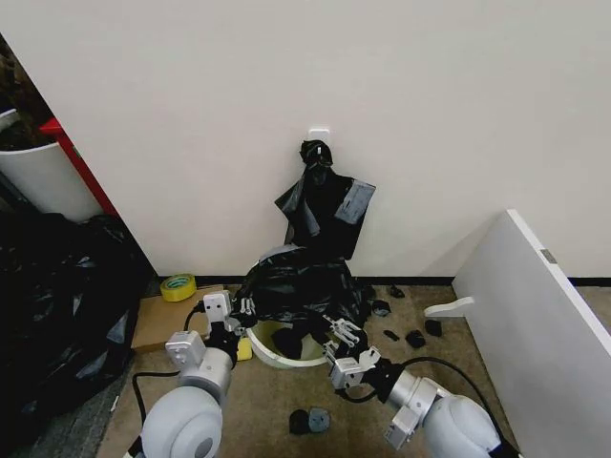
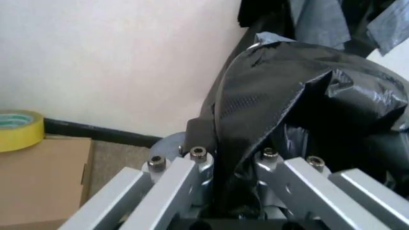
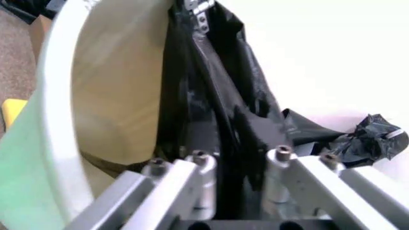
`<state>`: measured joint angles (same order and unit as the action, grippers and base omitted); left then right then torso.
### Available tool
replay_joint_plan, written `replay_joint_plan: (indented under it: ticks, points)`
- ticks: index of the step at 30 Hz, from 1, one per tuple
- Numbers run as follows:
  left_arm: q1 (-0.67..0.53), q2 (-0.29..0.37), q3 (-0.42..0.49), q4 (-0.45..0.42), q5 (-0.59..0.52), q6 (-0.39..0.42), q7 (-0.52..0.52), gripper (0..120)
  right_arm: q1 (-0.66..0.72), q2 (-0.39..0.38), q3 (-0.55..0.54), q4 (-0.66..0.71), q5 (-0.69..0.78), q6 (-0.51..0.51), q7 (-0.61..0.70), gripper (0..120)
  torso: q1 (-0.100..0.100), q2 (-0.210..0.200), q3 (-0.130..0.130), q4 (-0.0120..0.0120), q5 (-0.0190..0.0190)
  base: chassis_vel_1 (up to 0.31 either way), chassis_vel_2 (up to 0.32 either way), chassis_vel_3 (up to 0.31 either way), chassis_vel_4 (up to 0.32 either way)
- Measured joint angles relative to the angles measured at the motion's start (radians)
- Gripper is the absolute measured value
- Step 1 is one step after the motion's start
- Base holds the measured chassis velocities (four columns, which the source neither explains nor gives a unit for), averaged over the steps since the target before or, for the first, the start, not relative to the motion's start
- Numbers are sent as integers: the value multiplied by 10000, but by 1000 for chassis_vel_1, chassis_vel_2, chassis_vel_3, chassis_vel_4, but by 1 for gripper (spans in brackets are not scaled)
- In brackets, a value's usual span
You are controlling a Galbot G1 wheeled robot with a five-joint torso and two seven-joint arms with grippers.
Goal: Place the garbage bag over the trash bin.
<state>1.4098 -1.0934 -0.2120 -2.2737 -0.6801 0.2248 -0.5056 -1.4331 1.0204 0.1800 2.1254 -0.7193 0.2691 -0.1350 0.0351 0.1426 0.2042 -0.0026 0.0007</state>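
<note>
No text, label, brand, number or sign can be read anywhere; the yellow tape roll (image 2: 18, 128), off to the side of the left gripper's fingers (image 2: 191, 165), has a greenish inner band with marks too blurred to make out; the cardboard sheet (image 2: 38, 177) beside those fingers is plain brown; the garbage bag (image 2: 288, 105) pinched between them is unprinted black plastic; the trash bin (image 3: 57, 120) next to the right gripper's fingers (image 3: 198, 167) carries no lettering on its white rim or wall.
</note>
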Motion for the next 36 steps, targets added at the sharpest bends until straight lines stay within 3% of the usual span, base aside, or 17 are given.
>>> replay_joint_plan:
  ticks: [2,17,25,27,32,36]
  points:
    - [-20,-5,-26,77,-15,-16,-1,4,-7,-23,23,12,45,43,14,0,0,0,0,-1,-2,0,0,0,0]
    - [-221,29,-186,284,-206,-59,-20,4,90,-329,21,-116,2085,243,-1308,0,0,0,0,0,-1,0,0,0,0]
    - [-337,54,-205,413,-239,-165,-23,4,151,-1020,-28,217,8137,-72,-4935,0,0,0,0,0,0,0,0,0,0]
    - [-344,27,-169,431,-235,-179,-23,4,157,-1191,-64,274,9610,-400,-5340,0,0,0,0,0,-1,0,0,0,0]
    - [-361,-6,-130,432,-232,-185,-17,4,219,-1321,-76,118,11195,-735,-5897,0,0,0,0,-1,-1,0,0,0,0]
    - [-362,9,-162,391,-229,-185,-17,4,258,-1204,-1,-181,10233,-409,-5361,0,1,0,0,0,-1,0,0,0,0]
